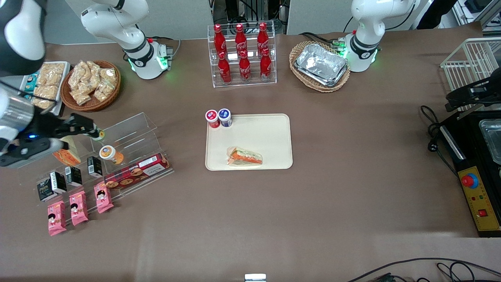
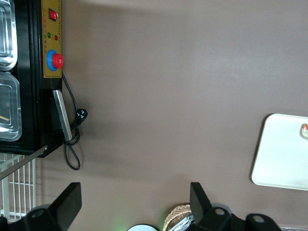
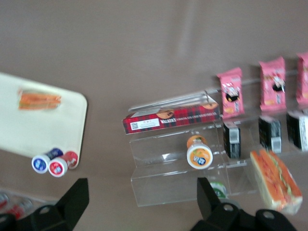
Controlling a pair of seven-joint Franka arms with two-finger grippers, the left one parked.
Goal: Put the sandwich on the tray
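The wrapped sandwich (image 1: 244,156), a pale wedge with orange and green stripes, lies on the cream-beige tray (image 1: 274,129) at the table's middle, near the tray's edge closest to the front camera. Both also show in the right wrist view: the sandwich (image 3: 39,100) on the tray (image 3: 38,130). The tray's edge shows in the left wrist view (image 2: 284,154). My right gripper (image 1: 88,127) hovers over the clear acrylic shelf toward the working arm's end, well away from the tray. It is open and empty (image 3: 142,192).
A red cup (image 1: 212,118) and a blue cup (image 1: 225,117) stand on the tray's corner. The acrylic shelf (image 1: 129,137) holds a chunkier sandwich (image 1: 66,154), a cookie box, cartons and pink packets. A cola rack (image 1: 241,55), foil-tray basket (image 1: 321,64) and snack basket (image 1: 92,84) stand farther away.
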